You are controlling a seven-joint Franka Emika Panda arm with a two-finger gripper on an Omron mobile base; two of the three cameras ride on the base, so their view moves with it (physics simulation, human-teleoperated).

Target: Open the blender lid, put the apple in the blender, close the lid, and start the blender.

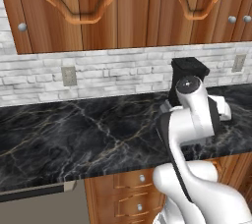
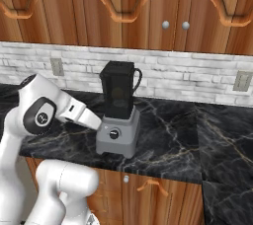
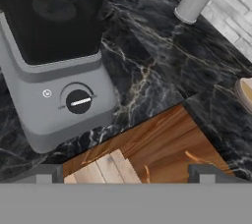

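A: Where do we stand? The blender (image 2: 117, 120) sits at the counter's (image 2: 188, 140) front edge, lid (image 2: 117, 65) on, apple apparently inside.

B: Then only its knob (image 3: 78, 101) remains, we judge. Our gripper (image 3: 127, 175) hangs spread, empty, just beside it.

Two base cameras look forward and down from behind the arm, left and right, sharing the blender (image 2: 118, 115) on the counter (image 2: 183, 140). The hand camera sits close, facing its knob (image 3: 78, 101).
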